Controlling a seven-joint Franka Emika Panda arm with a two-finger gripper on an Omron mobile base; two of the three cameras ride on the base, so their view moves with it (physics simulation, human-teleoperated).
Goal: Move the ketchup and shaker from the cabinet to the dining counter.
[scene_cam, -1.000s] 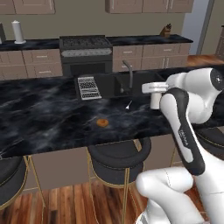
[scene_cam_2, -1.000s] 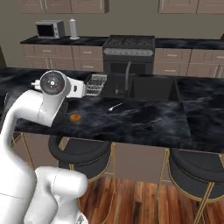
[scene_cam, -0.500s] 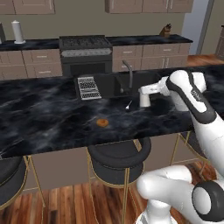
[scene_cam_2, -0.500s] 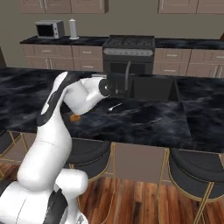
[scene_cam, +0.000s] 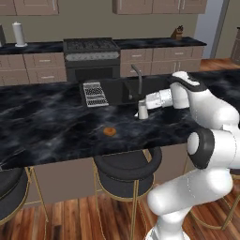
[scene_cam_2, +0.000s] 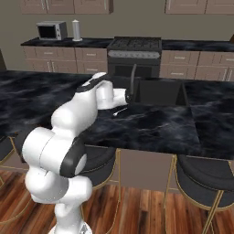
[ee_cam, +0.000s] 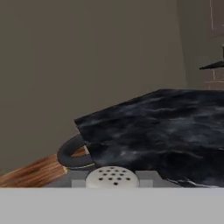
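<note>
The shaker (scene_cam: 142, 110), a small pale cylinder, is held upright above the dining counter (scene_cam: 51, 126), just in front of the sink. My gripper (scene_cam: 144, 106) reaches in from the right and is shut on it. Its base does not touch the marble. In the hand view the shaker's perforated cap (ee_cam: 112, 176) sits between my grey fingertips (ee_cam: 146, 178), with the dining counter (ee_cam: 175, 127) stretching beyond. From the right base view the gripper (scene_cam_2: 129, 97) sits beside the faucet over the dining counter (scene_cam_2: 151, 125). The ketchup is out of view.
An orange-brown ring (scene_cam: 109, 131) lies left of the shaker. A metal rack (scene_cam: 95, 93) sits by the sink (scene_cam_2: 160, 91) and faucet (scene_cam: 137, 75). Black stools (scene_cam: 125, 165) line the near side. Stove (scene_cam: 91, 47), white canister (scene_cam: 18, 33) and brown wall cabinets (scene_cam: 35, 5) stand behind.
My arm has swung forward and down, carrying the shaker leftward and lower until it is above the counter surface by the sink. The ring and rack stay put.
</note>
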